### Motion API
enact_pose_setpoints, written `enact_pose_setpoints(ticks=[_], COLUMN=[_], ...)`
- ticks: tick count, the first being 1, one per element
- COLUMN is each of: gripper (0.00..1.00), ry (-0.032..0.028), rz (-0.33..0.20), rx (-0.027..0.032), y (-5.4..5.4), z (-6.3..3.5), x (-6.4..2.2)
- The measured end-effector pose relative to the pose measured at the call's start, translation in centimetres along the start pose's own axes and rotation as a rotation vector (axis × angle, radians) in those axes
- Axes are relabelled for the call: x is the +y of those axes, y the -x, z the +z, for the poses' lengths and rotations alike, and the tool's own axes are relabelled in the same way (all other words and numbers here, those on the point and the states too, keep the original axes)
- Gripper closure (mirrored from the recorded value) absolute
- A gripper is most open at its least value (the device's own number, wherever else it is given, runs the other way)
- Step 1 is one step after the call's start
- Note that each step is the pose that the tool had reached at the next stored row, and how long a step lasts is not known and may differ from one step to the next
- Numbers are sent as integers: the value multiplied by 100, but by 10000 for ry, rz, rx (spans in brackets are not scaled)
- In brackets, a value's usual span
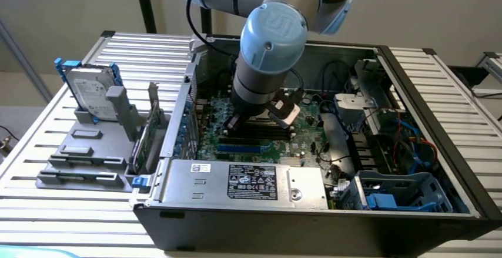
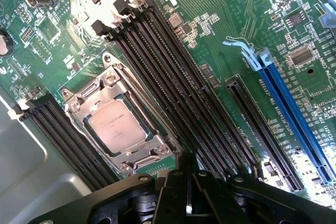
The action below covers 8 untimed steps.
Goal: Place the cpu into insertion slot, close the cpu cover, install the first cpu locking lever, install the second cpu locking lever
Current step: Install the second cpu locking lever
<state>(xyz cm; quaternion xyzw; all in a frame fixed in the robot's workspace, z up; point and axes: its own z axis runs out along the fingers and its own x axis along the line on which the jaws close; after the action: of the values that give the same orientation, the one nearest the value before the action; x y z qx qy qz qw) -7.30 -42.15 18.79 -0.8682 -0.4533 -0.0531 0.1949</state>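
A: Starting big? Looking at an open computer case (image 1: 314,228) lying on a slatted table (image 1: 47,211), with a grey and blue arm (image 1: 267,58) reaching down into the middle of it.

B: Anything outside the case?

A: A hard drive (image 1: 88,90) and a green circuit card upright on a grey stand, at about nine o'clock from the case in the exterior view.

B: And inside?

A: A green circuit board (image 2: 210,35), seen close from the wrist. Crossed by long black memory slots (image 2: 173,77) and a blue slot (image 2: 294,114).

B: Found the socket?

A: Yes, the socket (image 2: 137,149) between two banks of those black slots. In the exterior view, hidden behind the arm at roughly the case's centre.

B: Chip in?

A: Looks done. The chip (image 2: 116,125) lying flat and square inside the socket, pale face up.

B: Cover?

A: Down, by the look of it. Silver cover (image 2: 97,92) framing the chip on all sides, flat to the board.

B: Levers?

A: Cannot tell. Too thin to make out whether hooked or loose, so counting both as possibly left to do.

B: Claw?

A: Claw (image 2: 187,198) pinched shut with nothing between the fingers. Hovering near the socket, just beside the slots, touching neither chip nor cover.
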Motion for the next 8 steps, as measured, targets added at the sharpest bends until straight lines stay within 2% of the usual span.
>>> enact_pose_setpoints(ticks=[3,8], gripper=[89,89], ry=[4,-1], rz=[3,5], rx=[-9,-10], y=[-6,-37], z=[-39,-170], x=[-17,-72])
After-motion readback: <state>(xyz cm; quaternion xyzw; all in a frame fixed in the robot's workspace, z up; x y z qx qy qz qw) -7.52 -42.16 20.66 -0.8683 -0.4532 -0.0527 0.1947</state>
